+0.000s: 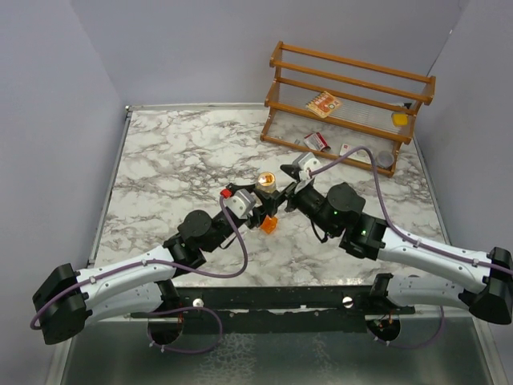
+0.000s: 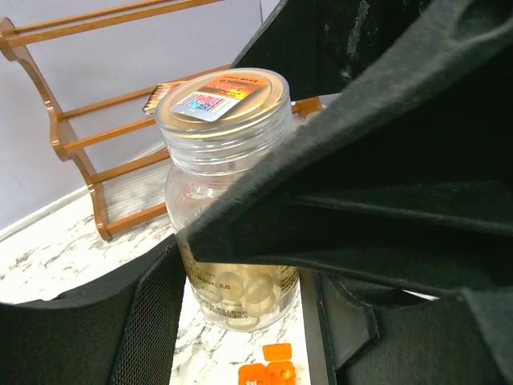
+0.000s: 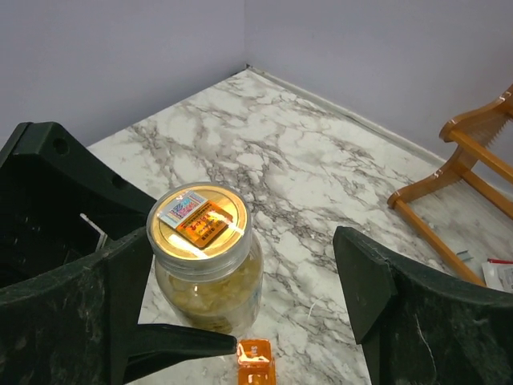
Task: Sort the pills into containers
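My left claw (image 1: 257, 193) grips the clear pill jar (image 2: 228, 160) by its sides, gold lid (image 3: 199, 220) upward. My right claw (image 3: 258, 273) stands wide and holds nothing, with the jar just beside one finger. The small orange box (image 3: 255, 359) sits on the marble table (image 3: 304, 184) near the jar. The wooden rack (image 1: 353, 96) stands well apart at the far right.
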Robot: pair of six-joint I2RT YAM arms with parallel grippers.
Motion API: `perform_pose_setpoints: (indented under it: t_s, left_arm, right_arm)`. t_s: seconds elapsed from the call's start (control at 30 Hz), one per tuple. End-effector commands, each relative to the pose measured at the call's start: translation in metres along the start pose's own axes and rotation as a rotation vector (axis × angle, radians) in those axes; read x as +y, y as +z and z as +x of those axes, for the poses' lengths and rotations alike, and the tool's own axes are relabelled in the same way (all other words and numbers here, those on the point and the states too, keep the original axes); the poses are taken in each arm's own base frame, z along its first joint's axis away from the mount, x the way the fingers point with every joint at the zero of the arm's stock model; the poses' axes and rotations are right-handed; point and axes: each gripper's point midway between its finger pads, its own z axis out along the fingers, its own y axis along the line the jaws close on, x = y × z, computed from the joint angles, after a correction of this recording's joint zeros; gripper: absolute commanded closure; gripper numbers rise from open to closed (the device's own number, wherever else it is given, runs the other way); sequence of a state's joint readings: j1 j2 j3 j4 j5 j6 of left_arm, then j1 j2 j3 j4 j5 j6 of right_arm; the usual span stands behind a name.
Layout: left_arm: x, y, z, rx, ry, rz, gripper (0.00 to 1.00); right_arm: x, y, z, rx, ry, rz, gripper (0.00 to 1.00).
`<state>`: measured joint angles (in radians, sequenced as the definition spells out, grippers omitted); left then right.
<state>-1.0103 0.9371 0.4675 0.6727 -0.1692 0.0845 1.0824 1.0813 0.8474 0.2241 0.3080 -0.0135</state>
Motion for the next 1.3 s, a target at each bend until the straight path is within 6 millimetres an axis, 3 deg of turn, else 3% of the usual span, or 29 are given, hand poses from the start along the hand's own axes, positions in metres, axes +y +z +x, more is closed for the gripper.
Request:
perform_pose_setpoints:
  t_s: [0.0,0.27,0.4,0.53,0.7,0.77,0.93,1.1,1.27]
  left_arm:
    - [-0.002,0.003,-0.068,-0.214,-0.061,0.015,1.0]
    - [-0.008,-0.002,-0.059,-0.176,-0.066,0.054,1.0]
    - [-0.017,-0.006,-0.051,-0.159,-0.071,0.099,1.0]
    - [-0.043,-0.016,-0.044,-0.157,-0.054,0.255,1.0]
    - [-0.099,-0.047,-0.043,-0.185,-0.02,0.608,1.0]
    - [-0.108,-0.055,-0.042,-0.181,-0.028,0.672,1.0]
    - [-0.111,-0.063,-0.041,-0.185,-0.032,0.697,1.0]
    - [-0.112,-0.068,-0.051,-0.216,-0.027,0.711,1.0]
    - [-0.108,-0.062,-0.048,-0.199,-0.04,0.677,1.0]
  right_arm:
    - [0.028,-0.019,0.031,0.118,-0.044,-0.174,0.05]
    - [0.034,-0.066,-0.032,-0.024,0.01,-0.298,0.04]
    - [0.03,-0.082,-0.05,-0.074,0.03,-0.305,0.03]
    - [0.024,-0.089,-0.057,-0.103,0.031,-0.287,0.02]
    - [0.028,-0.098,-0.066,-0.144,0.052,-0.323,0.03]
    - [0.03,-0.1,-0.068,-0.153,0.07,-0.336,0.06]
    - [0.048,-0.108,-0.068,-0.16,0.08,-0.441,0.27]
    - [0.066,-0.12,-0.069,-0.171,0.075,-0.563,0.24]
    - [0.079,-0.131,-0.073,-0.201,0.057,-0.661,0.23]
